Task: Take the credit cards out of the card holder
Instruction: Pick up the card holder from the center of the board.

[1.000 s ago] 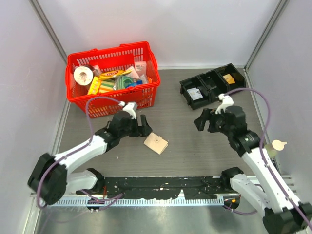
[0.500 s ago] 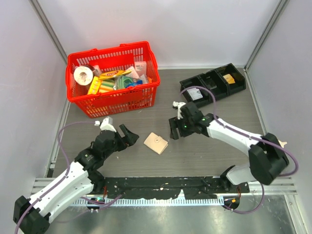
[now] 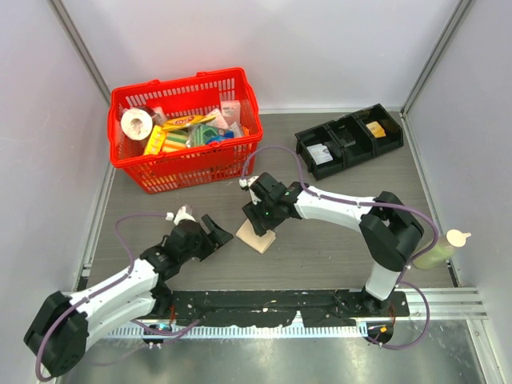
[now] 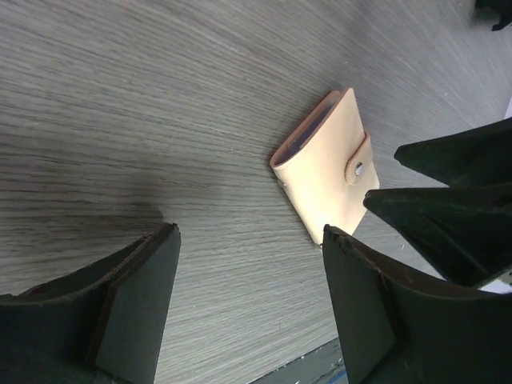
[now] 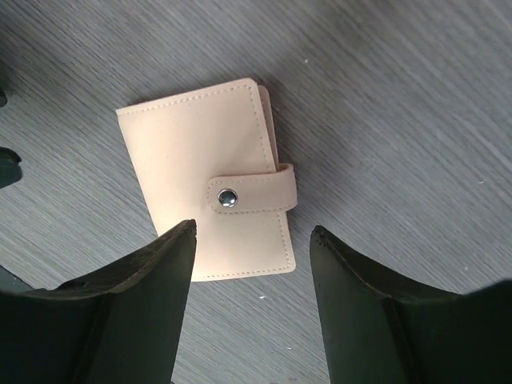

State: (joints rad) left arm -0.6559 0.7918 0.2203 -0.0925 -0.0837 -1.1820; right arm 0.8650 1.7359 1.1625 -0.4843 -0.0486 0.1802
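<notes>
The card holder (image 3: pixel 258 238) is a tan folded wallet lying flat on the grey table, its snap tab fastened. It shows in the left wrist view (image 4: pixel 328 180) and the right wrist view (image 5: pixel 208 176). The credit cards are hidden inside it. My right gripper (image 3: pixel 258 218) hovers over the holder's far edge, open (image 5: pixel 254 232), with nothing between its fingers and the holder's lower corner just ahead of the gap. My left gripper (image 3: pixel 218 231) stands open (image 4: pixel 250 240) a short way left of the holder, only bare table between its fingers. The right gripper's fingers (image 4: pixel 448 180) show dark beside the holder.
A red basket (image 3: pixel 178 80) full of small items stands at the back left. A black three-part tray (image 3: pixel 349 152) sits at the back right. A pale bottle (image 3: pixel 438 253) stands by the right wall. A black rail (image 3: pixel 264 302) runs along the near edge.
The right arm has swung left from near the tray to above the holder. The left arm has pulled back and lower, now pointing at the holder. Both jaws have narrowed slightly.
</notes>
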